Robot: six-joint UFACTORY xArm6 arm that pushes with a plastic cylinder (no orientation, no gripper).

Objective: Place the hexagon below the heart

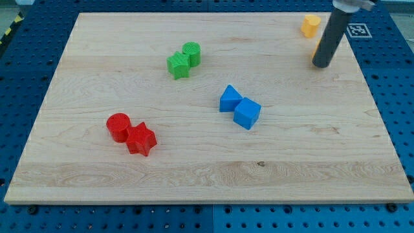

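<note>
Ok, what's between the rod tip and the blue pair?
Nothing: the camera view shows that stretch bare, from my tip to the blue cube, the nearer of the pair.

My arm ends in a straight, dark grey cylindrical rod (pixel 330 35), smooth and matte, beneath a pale metal collar; my tip (pixel 321 65) looks blunt.

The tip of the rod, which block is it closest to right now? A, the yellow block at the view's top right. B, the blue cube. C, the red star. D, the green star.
A: my tip rests on the board just below the yellow block, far from the other blocks.
</note>
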